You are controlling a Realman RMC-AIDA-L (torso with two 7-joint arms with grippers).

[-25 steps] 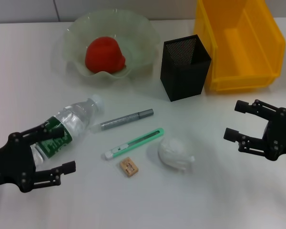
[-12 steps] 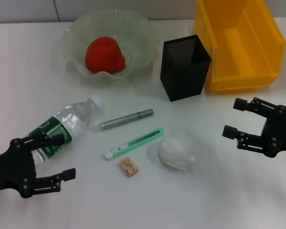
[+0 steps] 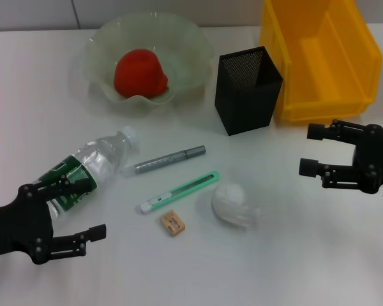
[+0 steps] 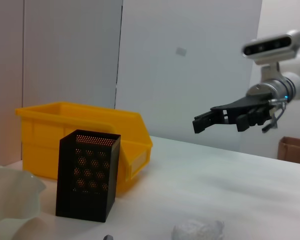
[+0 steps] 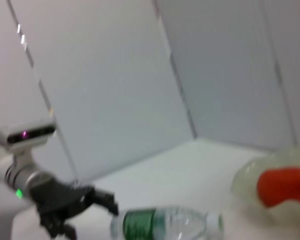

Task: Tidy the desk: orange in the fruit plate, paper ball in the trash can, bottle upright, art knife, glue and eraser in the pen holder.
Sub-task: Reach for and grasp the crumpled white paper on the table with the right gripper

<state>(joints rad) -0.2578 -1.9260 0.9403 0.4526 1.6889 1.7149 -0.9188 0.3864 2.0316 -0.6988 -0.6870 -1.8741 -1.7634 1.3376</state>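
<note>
1. Since a second ago: left gripper [image 3: 83, 207] barely moved, still over the bottle's green label; right gripper [image 3: 308, 150] rose toward the bin and turned, fingers now pointing at the pen holder.
2. Left gripper: fingers spread, upper one over the bottle's green label, lower one off to the near side. Not clamped on anything.
3. Bottle [image 3: 92, 167]: on its side on the white counter [image 3: 25, 95], cap toward the fruit plate.
4. Fruit plate [image 3: 198, 64]: far left-centre, red-orange fruit [image 3: 140, 73] already in it.
5. Glue stick [image 3: 169, 159], art knife [image 3: 179, 191], eraser [image 3: 172, 223]: loose on the counter mid-scene, glue farthest, eraser nearest.
6. Paper ball [image 3: 235, 204]: just right of the knife's tip.
7. Pen holder [image 3: 247, 90]: upright behind them, black mesh.
8. Yellow bin [image 3: 319, 57]: beside the holder, on its right.
9. Right gripper: spread wide, hovering in front of the bin, well apart from the paper ball, holding nothing.
</note>
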